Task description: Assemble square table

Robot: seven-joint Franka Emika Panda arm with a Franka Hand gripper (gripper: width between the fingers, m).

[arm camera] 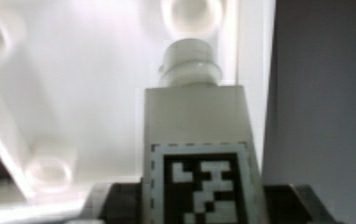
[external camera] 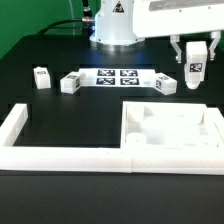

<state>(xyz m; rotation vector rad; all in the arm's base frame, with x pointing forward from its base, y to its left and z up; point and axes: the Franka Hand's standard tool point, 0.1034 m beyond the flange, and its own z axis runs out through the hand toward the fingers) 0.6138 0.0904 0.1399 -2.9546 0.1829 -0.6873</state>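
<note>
Square table slab (external camera: 188, 136) lies flat at the tabletop's near corner on the exterior view's right, seemingly against the low border wall (external camera: 60, 153) that runs along the near edge. The pincer (external camera: 196, 62) hangs above the slab's far edge, clamped on one leg block (external camera: 195, 76) by its squared, tagged body. In the wrist view the block's narrower rounded end (arm camera: 191, 62) points down toward the slab, where round sockets (arm camera: 50, 170) show. Three loose leg blocks (external camera: 71, 82) rest nearer the far edge, two on the exterior view's left of the marker board (external camera: 115, 77) and one on its right. All the parts look like rigid, light, smooth plastic, so they should not bend, though a smooth face could slip or twist under a weak hold. The flat sides of a leg's squared body look the best place to grip it, leaving the rounded end free, since that slim end is probably the weakest part. The slab looks too broad to span; it would be better held at an edge or braced against the wall.
</note>
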